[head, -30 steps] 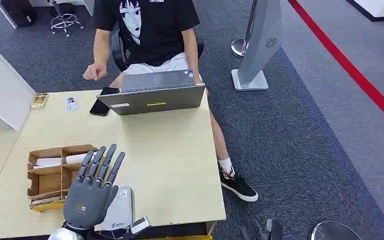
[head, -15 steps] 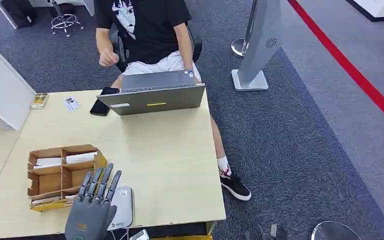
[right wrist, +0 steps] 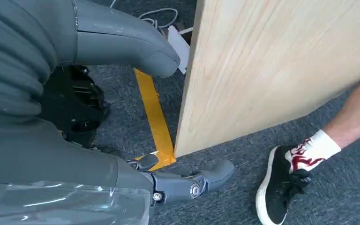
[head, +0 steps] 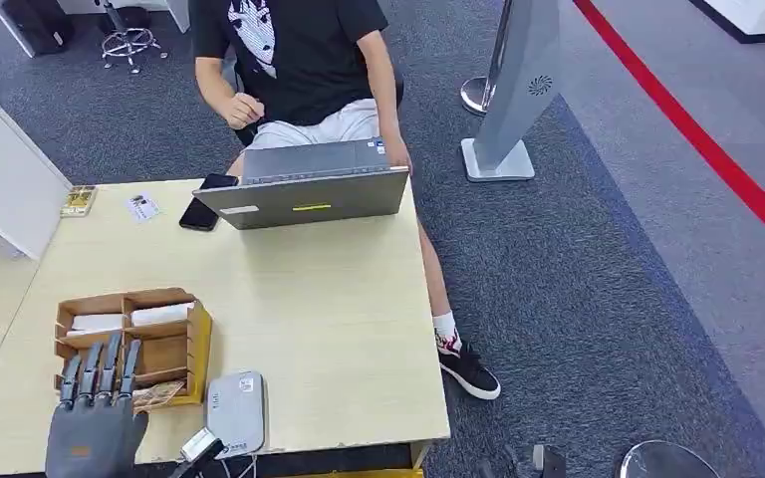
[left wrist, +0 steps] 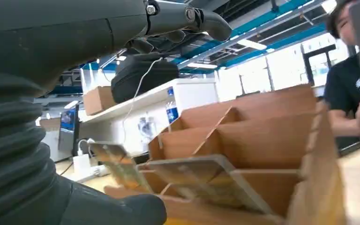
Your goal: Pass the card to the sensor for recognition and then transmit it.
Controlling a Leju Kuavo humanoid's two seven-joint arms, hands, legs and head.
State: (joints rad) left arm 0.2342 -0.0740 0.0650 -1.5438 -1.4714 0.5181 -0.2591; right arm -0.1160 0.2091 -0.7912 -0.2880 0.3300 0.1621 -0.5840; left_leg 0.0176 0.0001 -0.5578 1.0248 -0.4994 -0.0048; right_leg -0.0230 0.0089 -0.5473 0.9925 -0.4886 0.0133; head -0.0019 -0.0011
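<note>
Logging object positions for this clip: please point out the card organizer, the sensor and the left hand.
card organizer [head: 172, 347]: head view, on its wooden right-hand wall.
sensor [head: 237, 407]: head view, on the middle of its grey top face.
left hand [head: 92, 430]: head view, on the back of the hand.
</note>
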